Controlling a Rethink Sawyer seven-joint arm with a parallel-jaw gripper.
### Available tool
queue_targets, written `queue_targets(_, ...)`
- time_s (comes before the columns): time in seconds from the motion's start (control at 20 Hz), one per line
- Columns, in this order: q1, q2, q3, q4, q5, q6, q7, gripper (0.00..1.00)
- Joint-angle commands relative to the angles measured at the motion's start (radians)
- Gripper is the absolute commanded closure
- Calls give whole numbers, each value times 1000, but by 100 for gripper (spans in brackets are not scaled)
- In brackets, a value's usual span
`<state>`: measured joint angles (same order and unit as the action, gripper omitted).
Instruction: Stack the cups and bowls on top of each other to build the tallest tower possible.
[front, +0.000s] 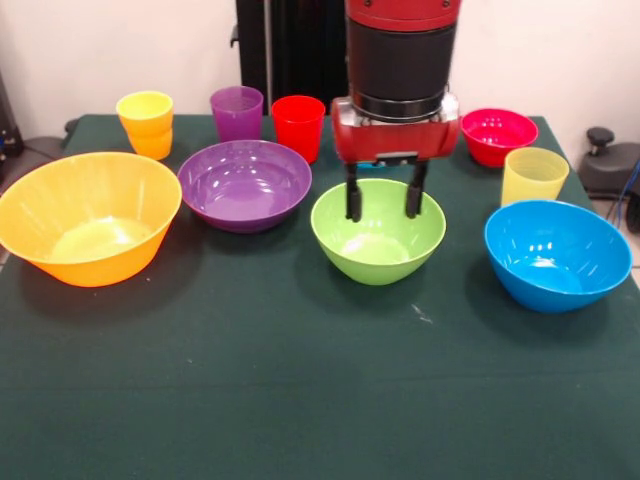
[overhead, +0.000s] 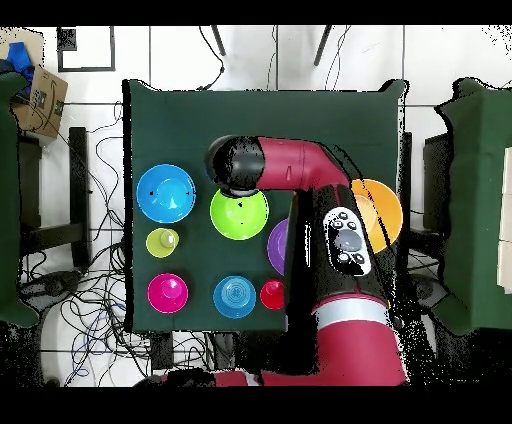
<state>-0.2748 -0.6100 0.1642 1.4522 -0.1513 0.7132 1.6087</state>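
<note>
My gripper (front: 383, 205) hangs open over the near rim of the green bowl (front: 378, 240), with nothing between its fingers. Left of it stand the purple bowl (front: 245, 185) and the wide orange bowl (front: 90, 215); the blue bowl (front: 557, 252) stands to the right. Behind them are the orange-yellow cup (front: 146, 123), purple cup (front: 237, 112), red cup (front: 298, 127), small red-pink bowl (front: 498, 135) and pale yellow cup (front: 534, 175). The overhead view also shows the small translucent blue bowl (overhead: 234, 296). Every piece stands apart on the table; no tower shows.
A dark green cloth covers the table (front: 300, 400). In the overhead view the red arm (overhead: 340, 240) hides part of the purple bowl (overhead: 277, 245). Cables, a cardboard box (overhead: 40, 95) and other tables lie around the table.
</note>
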Motion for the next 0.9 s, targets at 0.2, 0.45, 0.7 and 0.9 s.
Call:
queue_targets(0.2, 71, 12, 72, 138, -20, -48, 61, 0)
queue_targets(0.45, 80, -6, 51, 209, -44, -108, 70, 0)
queue_targets(0.7, 64, -4, 61, 334, -66, -248, 81, 0)
queue_targets(0.9, 72, -6, 41, 424, -92, -367, 109, 0)
